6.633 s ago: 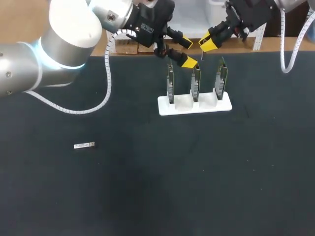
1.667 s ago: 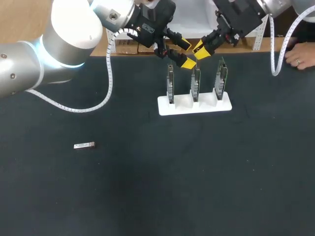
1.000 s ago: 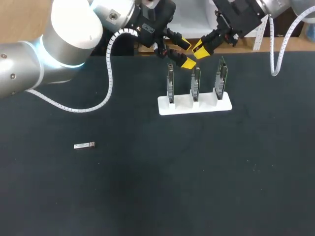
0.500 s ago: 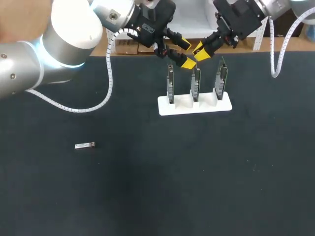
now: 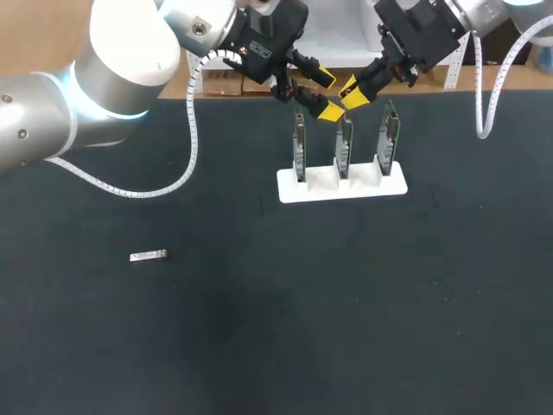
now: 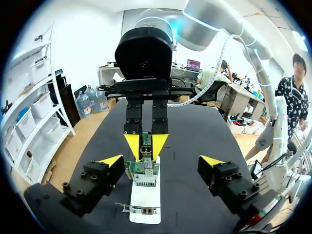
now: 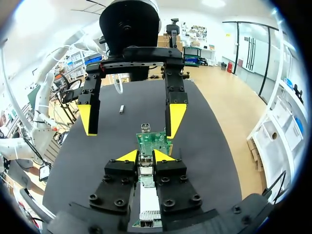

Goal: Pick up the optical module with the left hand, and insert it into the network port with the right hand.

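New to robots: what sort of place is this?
Probably a robotics test bench: yellow-tipped left gripper and right gripper over a white stand of green circuit boards, on a black table.

Optical module (image 5: 148, 256) on table (image 5: 259, 346) at left, board stand (image 5: 341, 184) behind and right, left pincer (image 5: 327, 92) and right pincer (image 5: 352, 89) above it
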### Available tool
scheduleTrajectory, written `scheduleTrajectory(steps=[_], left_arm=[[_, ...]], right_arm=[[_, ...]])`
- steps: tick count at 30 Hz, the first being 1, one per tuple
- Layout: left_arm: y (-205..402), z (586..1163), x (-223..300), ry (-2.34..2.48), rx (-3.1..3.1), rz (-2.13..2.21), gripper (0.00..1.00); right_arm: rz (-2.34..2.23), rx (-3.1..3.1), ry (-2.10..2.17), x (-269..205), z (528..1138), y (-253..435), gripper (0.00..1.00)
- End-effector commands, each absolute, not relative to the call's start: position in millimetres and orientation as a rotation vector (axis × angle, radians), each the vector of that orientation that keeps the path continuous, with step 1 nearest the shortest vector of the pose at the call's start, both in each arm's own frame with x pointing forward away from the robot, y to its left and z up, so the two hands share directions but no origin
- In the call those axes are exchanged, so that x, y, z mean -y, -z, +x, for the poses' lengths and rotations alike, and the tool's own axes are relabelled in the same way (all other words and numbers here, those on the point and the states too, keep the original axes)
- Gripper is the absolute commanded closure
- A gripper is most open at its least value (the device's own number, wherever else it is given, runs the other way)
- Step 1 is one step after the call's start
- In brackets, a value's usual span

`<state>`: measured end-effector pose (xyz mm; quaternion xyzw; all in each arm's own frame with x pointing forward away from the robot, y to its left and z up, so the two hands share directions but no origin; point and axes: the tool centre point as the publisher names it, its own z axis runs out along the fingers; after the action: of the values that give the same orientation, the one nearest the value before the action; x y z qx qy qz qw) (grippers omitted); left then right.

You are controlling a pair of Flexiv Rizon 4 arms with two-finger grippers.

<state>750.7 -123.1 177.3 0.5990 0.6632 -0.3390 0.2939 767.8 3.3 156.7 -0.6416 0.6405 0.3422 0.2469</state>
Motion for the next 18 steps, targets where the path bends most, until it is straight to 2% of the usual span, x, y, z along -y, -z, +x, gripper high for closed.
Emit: scheduleTrajectory(steps=[1, 3, 5, 6, 7, 18], left_arm=[[-178.1, 752.8, 124.1, 0.902, -1.771, 1.601, 0.00], [-178.1, 752.8, 124.1, 0.902, -1.771, 1.601, 0.00], [-178.1, 752.8, 124.1, 0.902, -1.771, 1.601, 0.00], [-178.1, 752.8, 124.1, 0.902, -1.771, 1.601, 0.00], [-178.1, 752.8, 124.1, 0.902, -1.771, 1.601, 0.00], [-178.1, 752.8, 124.1, 0.902, -1.771, 1.601, 0.00]], right_arm=[[-1.748, -1.749, -0.930, -2.7, 765.1, -154.4, 1.00], [-1.748, -1.750, -0.931, -2.3, 764.5, -154.3, 1.00], [-1.747, -1.754, -0.929, -1.6, 764.1, -154.1, 0.55], [-1.746, -1.755, -0.929, -1.3, 763.8, -154.2, 0.08], [-1.746, -1.752, -0.924, -1.1, 763.7, -154.4, 0.00], [-1.714, -1.748, -0.916, 2.3, 764.4, -163.0, 0.00]])
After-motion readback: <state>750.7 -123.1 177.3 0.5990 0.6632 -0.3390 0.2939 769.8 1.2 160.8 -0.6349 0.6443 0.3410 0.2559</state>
